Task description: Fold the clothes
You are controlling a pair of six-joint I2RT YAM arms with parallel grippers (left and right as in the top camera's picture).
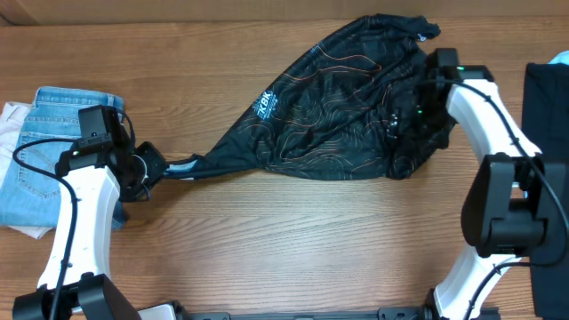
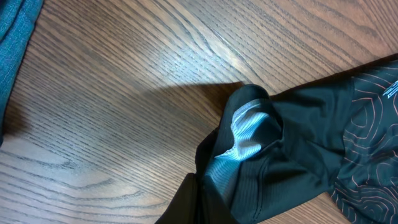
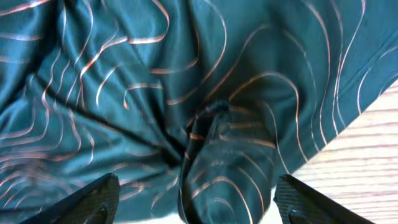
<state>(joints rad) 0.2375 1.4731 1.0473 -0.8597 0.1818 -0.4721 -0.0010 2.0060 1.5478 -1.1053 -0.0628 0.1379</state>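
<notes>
You are at the spreading-out step. The jersey (image 1: 329,116) lies crumpled across the middle of the table (image 1: 293,249), not flat, and no fold is made yet. Your left gripper (image 1: 144,167) looks clamped on a corner that tapers to a taut point toward it, near the jeans (image 1: 53,151); the wrist view hides its jaws. Your right gripper (image 3: 196,202) hovers over the bunched right end, fingers wide apart, holding nothing. Next, close it on a true edge there, not a wrinkle, and pull away from the left to flatten the fabric.
</notes>
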